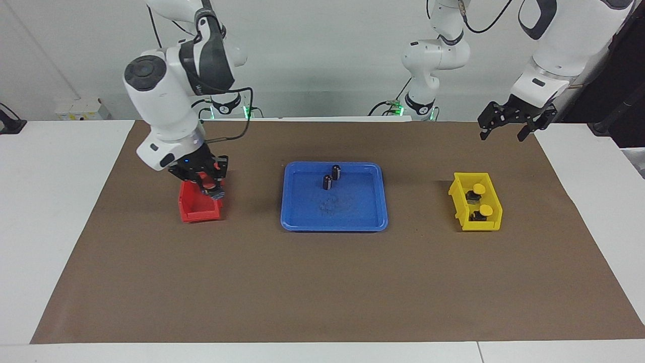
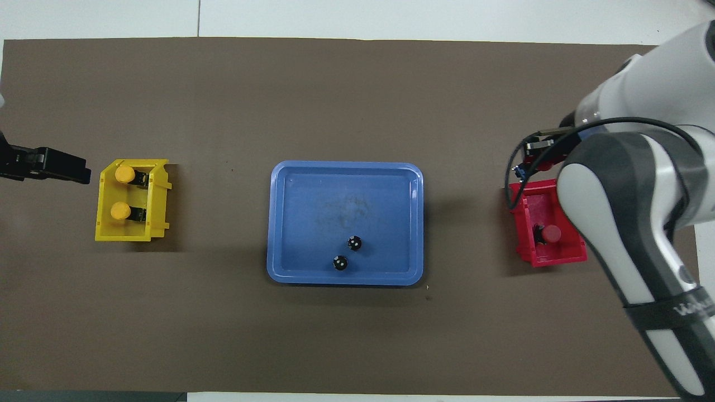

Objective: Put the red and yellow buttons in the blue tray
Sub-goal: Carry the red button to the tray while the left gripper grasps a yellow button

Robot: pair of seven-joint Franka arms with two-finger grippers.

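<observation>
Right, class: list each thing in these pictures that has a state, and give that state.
Right claw: over red bin, shut on one red button.
Other red button: lying in red bin.
Yellow buttons: both in yellow bin.
Blue tray: holds two dark cylinders, upright.
Left claw: open, waiting.

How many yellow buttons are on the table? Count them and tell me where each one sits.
2. Both yellow buttons are in the yellow bin at the left arm's end: one nearer to the robots, the other farther. None seems hidden.
</observation>
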